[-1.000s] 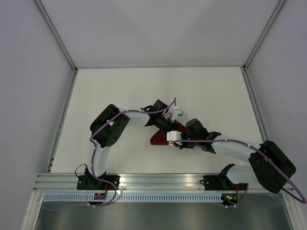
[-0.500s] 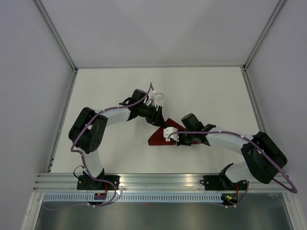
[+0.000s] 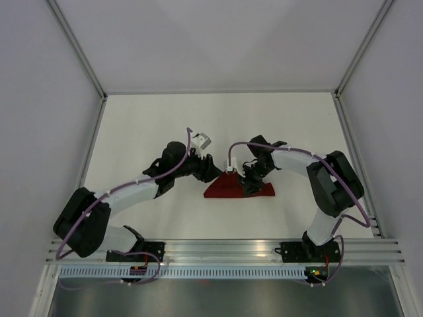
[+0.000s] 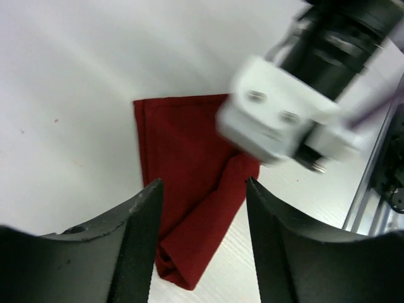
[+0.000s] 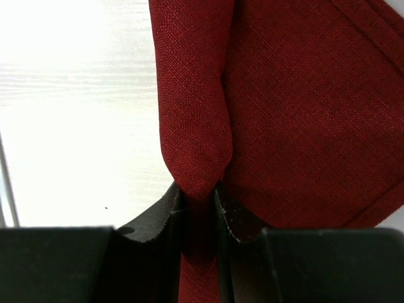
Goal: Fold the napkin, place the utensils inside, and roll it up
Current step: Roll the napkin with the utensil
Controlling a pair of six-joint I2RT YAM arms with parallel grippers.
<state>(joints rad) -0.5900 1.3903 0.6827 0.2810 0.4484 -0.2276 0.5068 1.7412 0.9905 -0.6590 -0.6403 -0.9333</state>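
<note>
The napkin (image 3: pixel 231 188) lies on the white table (image 3: pixel 145 119), near the middle and between the two grippers. It is dark red and partly folded. One portion lies flat with a hemmed edge showing. A second portion is gathered into a thick raised fold that crosses the flat portion.

The right gripper (image 5: pixel 199 196) sits on the napkin's right part. Its jaws are closed to a narrow gap, and the gathered fold is pinched between the two black fingers (image 5: pixel 167 218). The cloth bulges just above the pinch point.

The left gripper (image 4: pixel 202 189) hangs over the napkin's left part. Its jaws are spread wide and hold nothing. In the left wrist view, cloth and table are visible through the gap between them. The left gripper is not in contact with the cloth.
</note>
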